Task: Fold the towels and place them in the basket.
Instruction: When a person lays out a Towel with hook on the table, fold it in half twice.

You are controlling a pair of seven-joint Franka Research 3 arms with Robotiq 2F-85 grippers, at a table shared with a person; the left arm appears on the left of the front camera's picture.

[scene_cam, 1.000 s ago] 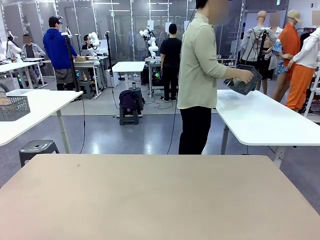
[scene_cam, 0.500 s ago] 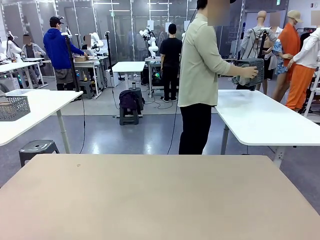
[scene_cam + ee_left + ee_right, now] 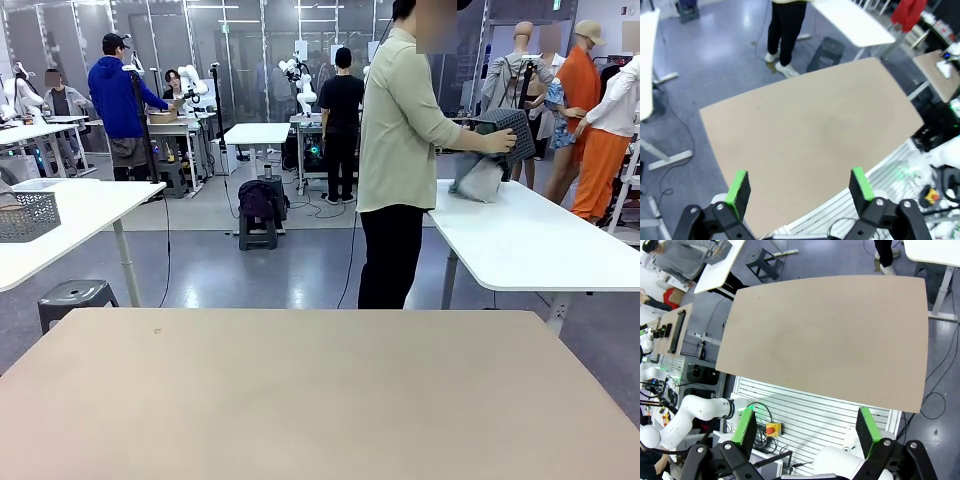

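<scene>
Beige tabletop (image 3: 320,400) lies bare; a person (image 3: 398,150) holds the basket (image 3: 506,128) beyond. Left end effector (image 3: 800,181) and right end effector (image 3: 806,421) gape empty; all folding is yet to do.

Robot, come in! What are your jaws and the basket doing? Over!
Left gripper, right gripper: jaws open, above tan table. Basket tilted in person's hand over far white table, grey cloth hanging from it. Nothing blocking.

tan table (image 3: 320,400), white table beyond at right (image 3: 530,245), grey stool at left (image 3: 72,296)
</scene>
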